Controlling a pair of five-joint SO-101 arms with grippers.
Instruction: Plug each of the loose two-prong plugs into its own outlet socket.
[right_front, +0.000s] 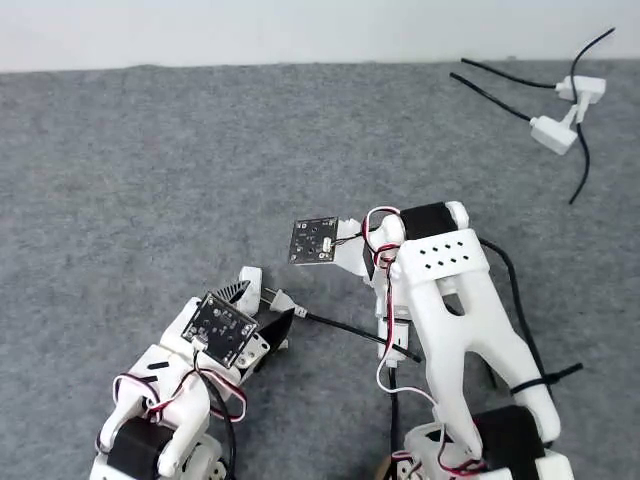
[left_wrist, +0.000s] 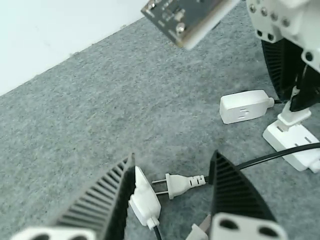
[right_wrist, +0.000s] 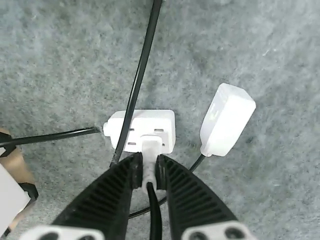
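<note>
In the high view, the left gripper sat at the lower left of the frame, released, its jaws spread around a two-prong plug on the grey counter. The plug's black cord ran right, under the right arm. Two white corded pieces lay at the upper right.

In the left wrist view, that plug lay between the jaws, its prongs aimed at a white cord end resting against one jaw.

In the right wrist view, the right gripper was clenched on a second plug set against an outlet socket. A free socket lay just beside it.
</note>
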